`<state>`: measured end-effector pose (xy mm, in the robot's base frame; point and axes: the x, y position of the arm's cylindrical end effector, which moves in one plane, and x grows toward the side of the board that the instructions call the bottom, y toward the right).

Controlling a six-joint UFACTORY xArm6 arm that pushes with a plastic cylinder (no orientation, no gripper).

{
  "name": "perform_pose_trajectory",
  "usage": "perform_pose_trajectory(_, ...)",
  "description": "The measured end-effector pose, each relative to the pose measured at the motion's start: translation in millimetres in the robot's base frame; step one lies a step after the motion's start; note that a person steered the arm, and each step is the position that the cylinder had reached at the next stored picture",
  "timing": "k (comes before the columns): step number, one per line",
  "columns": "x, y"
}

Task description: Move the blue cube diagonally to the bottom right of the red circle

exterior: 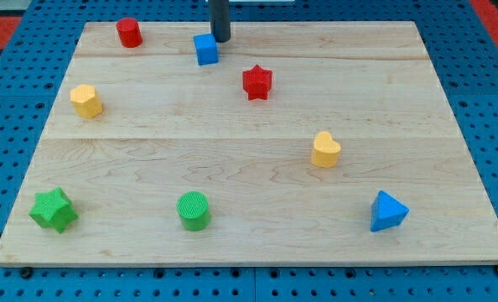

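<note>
The blue cube [205, 49] sits near the view's top, left of centre. The red circle, a short red cylinder [129, 32], stands at the top left, to the left of the cube and slightly higher. My tip [221, 39] is at the end of the dark rod coming down from the top edge. It is just right of and slightly above the blue cube, close to or touching its upper right corner.
A red star [256, 81] lies right of and below the cube. A yellow hexagon [86, 100] is at the left, a yellow heart [324, 149] at the right of centre. A green star [54, 209], green cylinder [194, 210] and blue triangle [387, 210] line the bottom.
</note>
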<state>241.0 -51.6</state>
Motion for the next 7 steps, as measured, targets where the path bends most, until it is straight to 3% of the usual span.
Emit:
perform_pose_trajectory(2, 20, -48)
perform_pose_trajectory(5, 41, -32)
perform_pose_trajectory(7, 28, 66)
